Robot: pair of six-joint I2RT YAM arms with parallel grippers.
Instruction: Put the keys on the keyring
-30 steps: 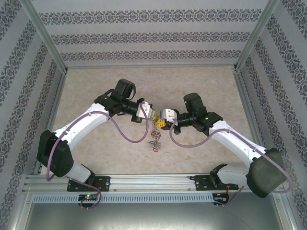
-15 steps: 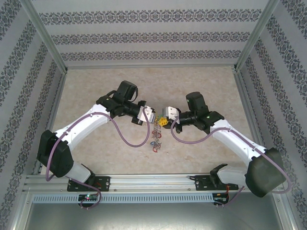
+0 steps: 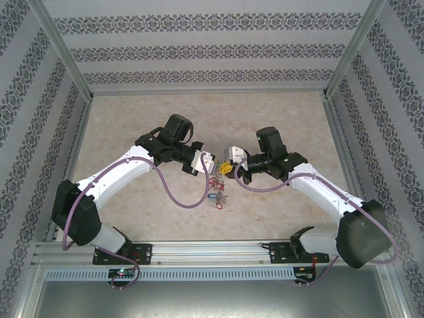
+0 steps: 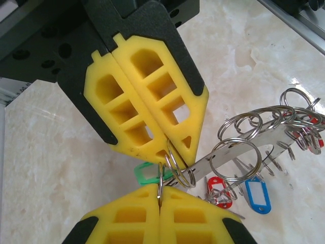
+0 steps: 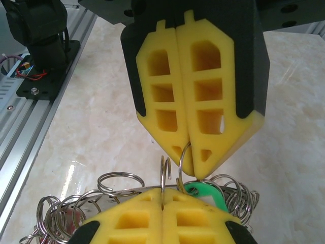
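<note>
Left gripper (image 4: 160, 199) pinches the green key (image 4: 147, 173) by its ring; right gripper (image 4: 173, 154), just opposite, pinches a loop of the keyring (image 4: 269, 140).

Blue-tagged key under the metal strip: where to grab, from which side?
Probably the blue tag itself, pinched across its long edges: it's the widest solid part. Come from its free lower end, away from the metal strip and the crowded split rings, with the red tag close beside it.
</note>
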